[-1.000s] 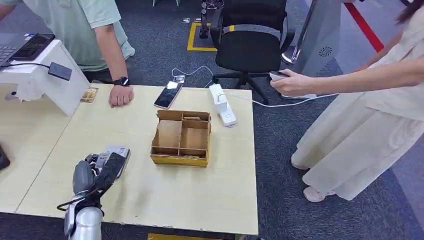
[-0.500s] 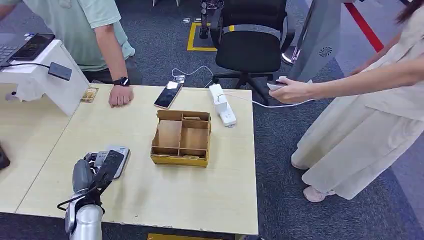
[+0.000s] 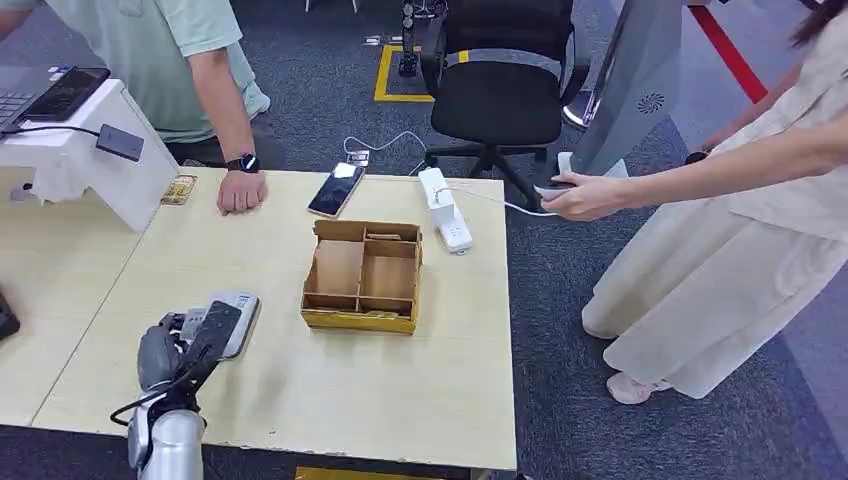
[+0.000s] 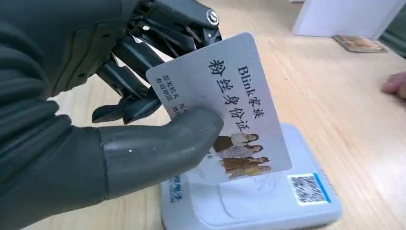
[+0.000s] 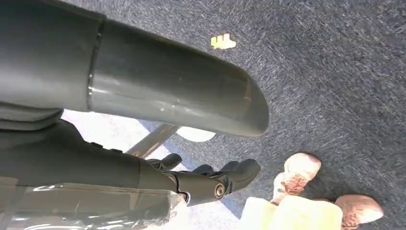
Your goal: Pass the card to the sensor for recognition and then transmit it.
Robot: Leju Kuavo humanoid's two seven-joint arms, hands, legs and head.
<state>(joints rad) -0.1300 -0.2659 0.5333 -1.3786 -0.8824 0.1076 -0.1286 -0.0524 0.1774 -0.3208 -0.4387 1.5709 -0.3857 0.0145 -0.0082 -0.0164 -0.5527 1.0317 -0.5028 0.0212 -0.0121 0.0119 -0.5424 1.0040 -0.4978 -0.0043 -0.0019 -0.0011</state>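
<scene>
Left wrist view: glossy rectangular card [image 4: 234, 110]

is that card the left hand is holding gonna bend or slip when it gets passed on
Probably stiff: the card stays flat though the left hand pinches only one edge. Its glossy printed face looks slippery, so it could slide out. It likely weighs very little, being so thin.

The card [image 4: 230, 105] looks like smooth, slightly glossy plastic with printed text and photos. The sensor [image 4: 268, 201] beneath is smooth white plastic. The left hand [image 4: 95, 120] is matt grey plastic. The worktop [image 3: 330, 380] is pale, matt wood grain; the floor [image 5: 335, 72] is rough carpet.
</scene>
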